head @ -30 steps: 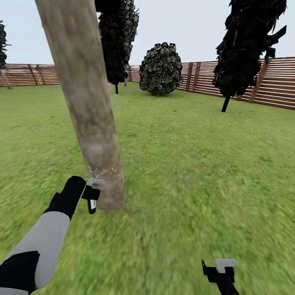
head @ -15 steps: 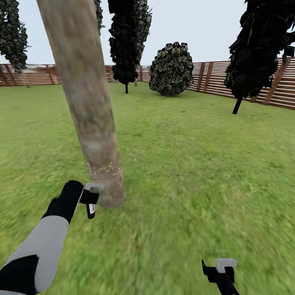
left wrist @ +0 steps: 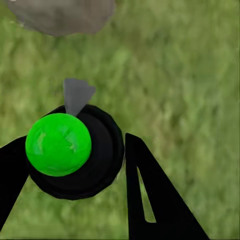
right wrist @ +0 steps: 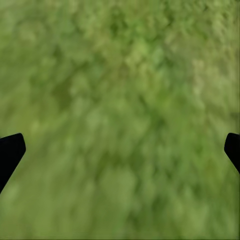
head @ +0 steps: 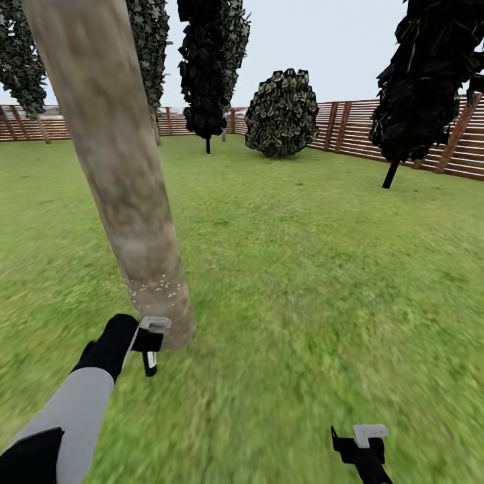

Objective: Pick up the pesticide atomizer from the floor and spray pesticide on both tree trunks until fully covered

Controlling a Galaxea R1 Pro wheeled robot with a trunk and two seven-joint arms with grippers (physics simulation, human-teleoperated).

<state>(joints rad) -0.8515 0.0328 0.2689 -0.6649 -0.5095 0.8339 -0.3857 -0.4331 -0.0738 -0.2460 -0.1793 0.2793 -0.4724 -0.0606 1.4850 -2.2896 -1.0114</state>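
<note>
Two claws are in play: my right claw, nearest me at five o'clock in the head view, is spread wide over bare grass and carries nothing, while my left claw at eight o'clock is pinching the pesticide atomizer, a black body with a green cap and a grey nozzle tip aimed toward the tree trunk. In the head view the left claw sits just beside the foot of that trunk. A thin band of white pesticide specks dots the bark low down; above it the mottled grey-beige surface looks bare, so I judge the covering barely begun. The risk from here is that the nozzle stays aimed too low or too close, wetting only that one band and missing the far side; a tilted grip could also send mist onto the grass. The floor is blurry green lawn, flat and open. Farther out at twelve o'clock stand dark column-shaped trees and a rounded bush, and a brown slatted fence closes the garden.
</note>
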